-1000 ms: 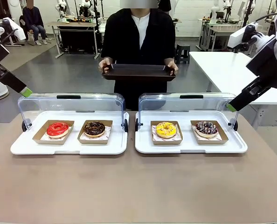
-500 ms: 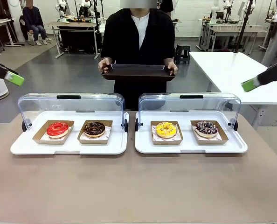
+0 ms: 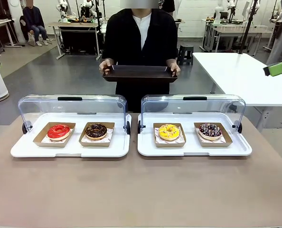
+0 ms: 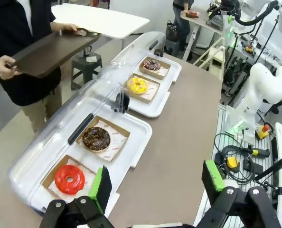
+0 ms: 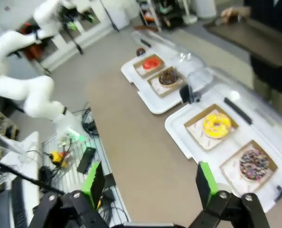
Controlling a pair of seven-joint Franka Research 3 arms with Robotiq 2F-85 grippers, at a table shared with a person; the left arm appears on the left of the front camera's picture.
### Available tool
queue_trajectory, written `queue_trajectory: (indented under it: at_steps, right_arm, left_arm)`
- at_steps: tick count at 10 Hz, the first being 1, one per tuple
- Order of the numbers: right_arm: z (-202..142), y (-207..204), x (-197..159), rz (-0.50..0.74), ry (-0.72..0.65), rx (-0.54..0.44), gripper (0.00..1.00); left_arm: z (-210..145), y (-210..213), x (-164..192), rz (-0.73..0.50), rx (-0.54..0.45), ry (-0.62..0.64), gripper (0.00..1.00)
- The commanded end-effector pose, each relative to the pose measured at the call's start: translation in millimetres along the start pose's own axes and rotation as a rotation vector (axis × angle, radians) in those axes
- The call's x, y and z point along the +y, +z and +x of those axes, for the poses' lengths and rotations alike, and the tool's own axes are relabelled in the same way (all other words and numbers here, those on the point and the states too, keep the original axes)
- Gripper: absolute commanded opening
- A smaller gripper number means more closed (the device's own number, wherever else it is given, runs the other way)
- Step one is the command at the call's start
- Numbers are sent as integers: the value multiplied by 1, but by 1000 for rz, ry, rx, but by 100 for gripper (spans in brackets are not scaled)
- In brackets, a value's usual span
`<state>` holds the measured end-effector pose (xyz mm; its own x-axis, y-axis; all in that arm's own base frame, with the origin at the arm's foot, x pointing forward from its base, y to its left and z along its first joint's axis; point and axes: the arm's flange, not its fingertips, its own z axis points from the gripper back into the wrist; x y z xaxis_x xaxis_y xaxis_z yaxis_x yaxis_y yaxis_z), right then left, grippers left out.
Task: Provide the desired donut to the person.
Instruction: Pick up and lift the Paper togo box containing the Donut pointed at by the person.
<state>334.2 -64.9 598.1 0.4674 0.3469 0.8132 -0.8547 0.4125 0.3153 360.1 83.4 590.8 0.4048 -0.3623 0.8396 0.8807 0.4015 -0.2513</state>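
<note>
The left hand point(image 4: 157, 183) and right hand point(image 5: 149, 183) gape, empty. The donuts point(image 3: 169, 131), short of the person point(image 3: 141, 42) and their tray point(image 3: 140, 71), look soft and sticky; better to grip a cardboard holder point(image 3: 179, 126) by its rim.

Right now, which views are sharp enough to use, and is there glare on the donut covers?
Front view: sharp, with faint reflections on the clear covers. Left wrist view: sharp, though the wide lens bends the table edge. Right wrist view: soft all over, likely motion blur; the yellow donut looks smeared, and a bright glare spot sits on one cover.
</note>
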Motion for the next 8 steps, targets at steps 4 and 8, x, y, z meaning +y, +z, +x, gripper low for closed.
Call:
queue_trajectory:
  at_steps: [4, 8]
  right_arm:
    - [-40, 24, -62, 88, 108, -49, 100]
    - [-51, 33, -64, 87, 116, -58, 100]
  left_arm:
    - [-28, 22, 38, -1, 10, -58, 100]
    - [-40, 25, 45, 16, 31, -62, 100]
